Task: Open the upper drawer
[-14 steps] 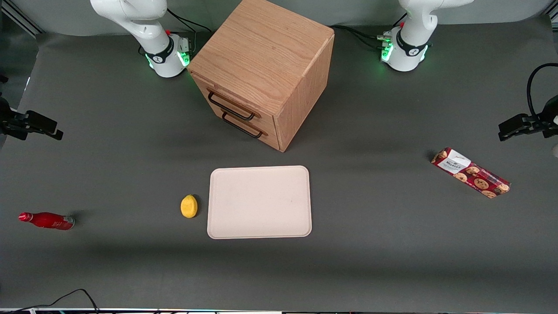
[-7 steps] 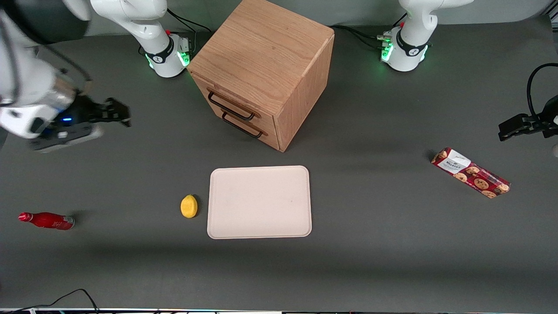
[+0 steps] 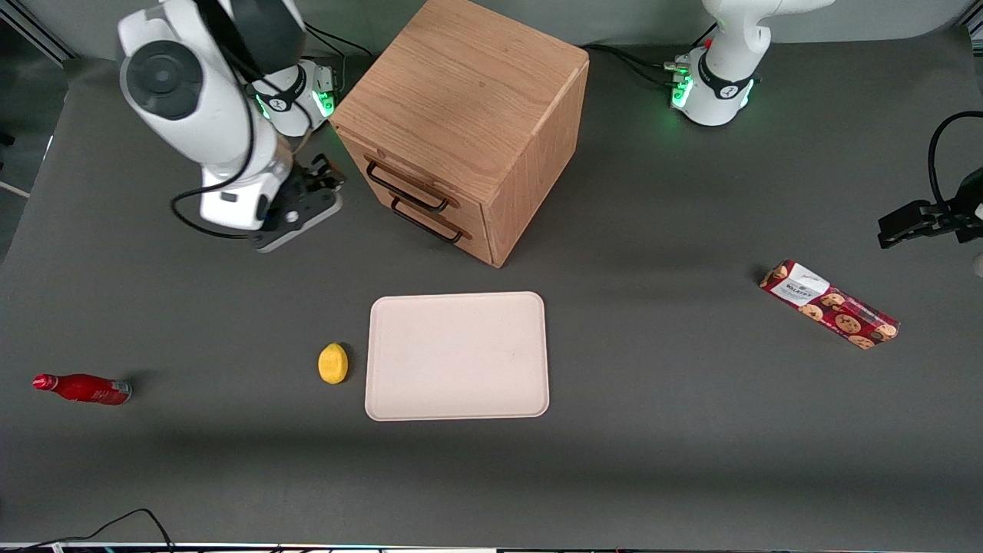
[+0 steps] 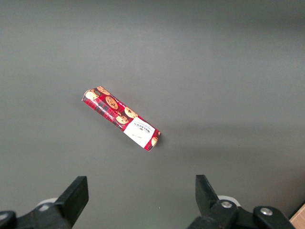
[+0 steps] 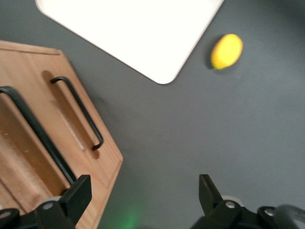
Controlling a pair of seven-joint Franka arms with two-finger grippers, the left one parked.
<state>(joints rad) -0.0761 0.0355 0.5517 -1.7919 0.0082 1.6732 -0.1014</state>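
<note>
Upper drawer (image 3: 409, 183) closed — gripper (image 3: 326, 176) open, empty, just beside; lemon (image 3: 333, 362) apart

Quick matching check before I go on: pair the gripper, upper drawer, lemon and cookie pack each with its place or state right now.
Things:
1. gripper
2. upper drawer
3. lemon
4. cookie pack

Places or states:
A. flat on the table toward the parked arm's end
B. beside the tray, on the table
C. open, in front of the cabinet, holding nothing
D. shut, black handle untouched

Pairs: 1-C, 2-D, 3-B, 4-A
</note>
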